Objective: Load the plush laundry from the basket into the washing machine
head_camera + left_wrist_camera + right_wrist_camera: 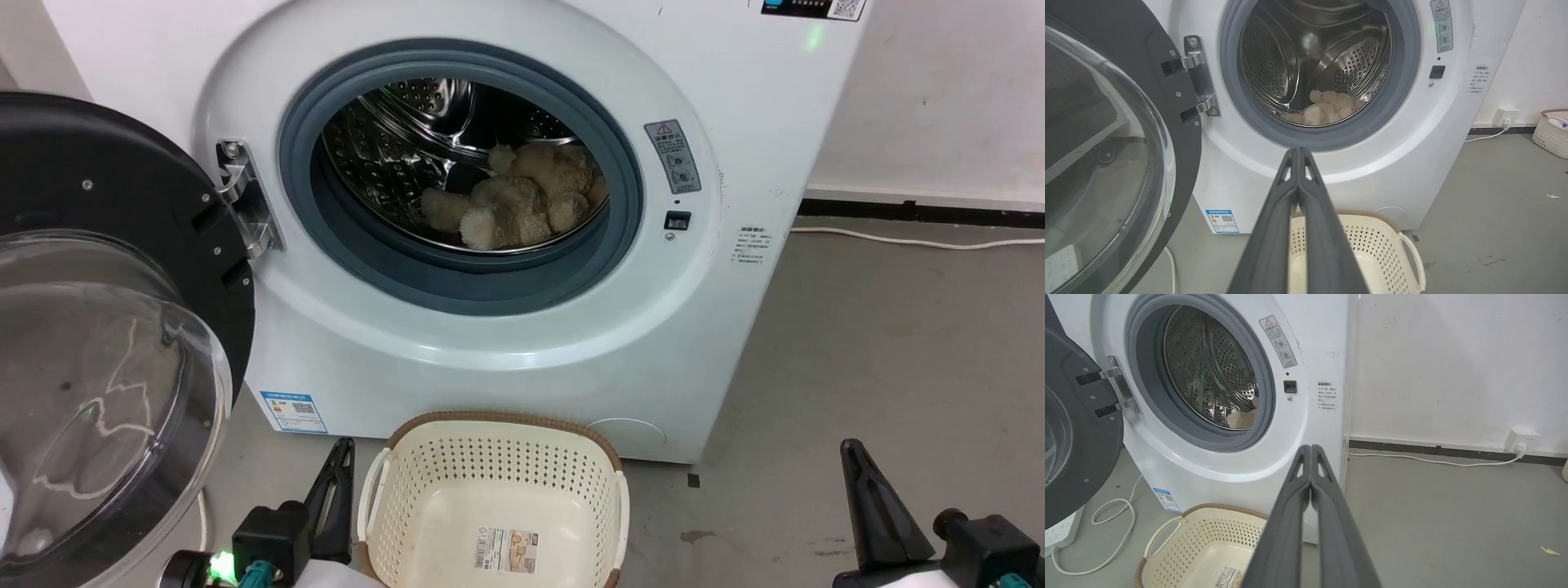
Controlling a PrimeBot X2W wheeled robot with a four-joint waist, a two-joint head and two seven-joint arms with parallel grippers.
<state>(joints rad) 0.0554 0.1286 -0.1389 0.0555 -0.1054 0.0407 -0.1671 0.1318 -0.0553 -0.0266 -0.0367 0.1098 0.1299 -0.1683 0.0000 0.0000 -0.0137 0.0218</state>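
Grey floor [882, 351] before the open washing machine [735, 122].
The plush laundry [514, 204] lies in its drum, the basket [490, 461] at its foot; left end effector [1298, 152] and right end effector [1310, 448] clenched, empty.

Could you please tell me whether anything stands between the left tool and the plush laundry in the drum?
Nothing visible stands between the left tool and the plush laundry: the door is swung aside and the basket sits lower.
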